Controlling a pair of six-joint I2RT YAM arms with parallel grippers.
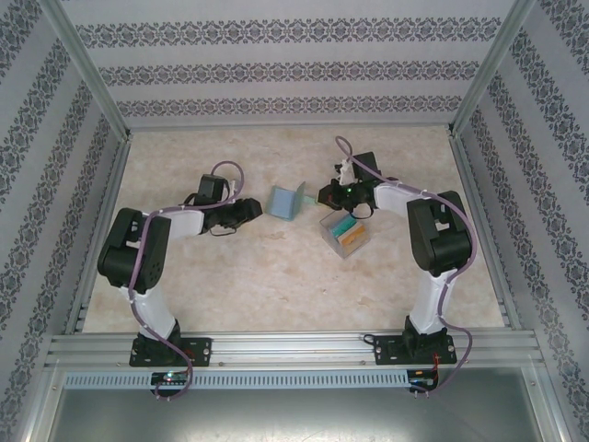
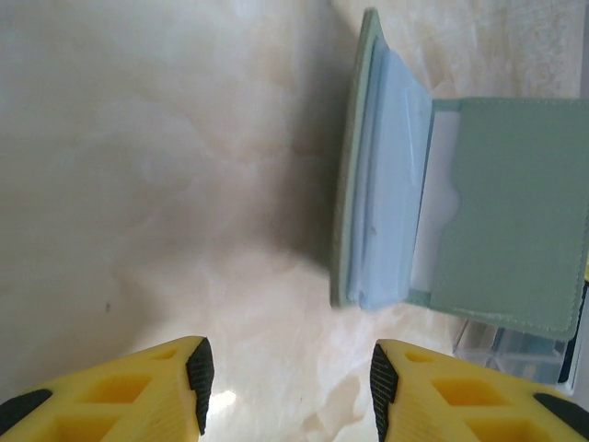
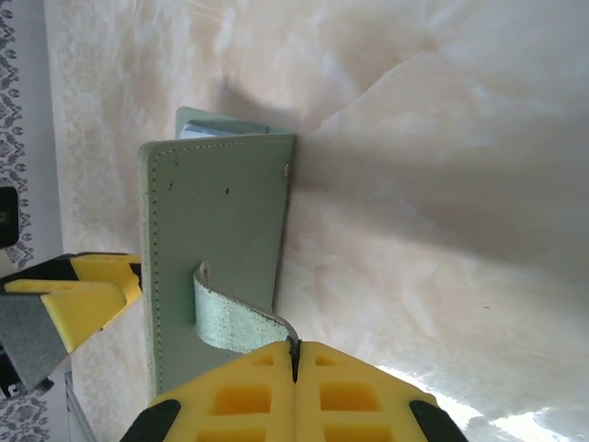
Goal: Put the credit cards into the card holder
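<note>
The tab (image 3: 235, 322) of the card holder (image 3: 221, 230) is pinched in the closed right gripper (image 3: 294, 348). The left gripper (image 2: 287, 373) is held half open and empty near it.

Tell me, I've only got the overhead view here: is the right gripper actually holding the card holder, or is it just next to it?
Observer: It's holding it. On the right wrist camera, the right gripper is shut on the little strap of the card holder.
Operator: And the left one?
Observer: The left gripper is open with nothing between its fingers, and it sits apart from the holder.
Operator: What's inside the holder?
Observer: The left wrist camera shows clear sleeves between its two covers.
</note>
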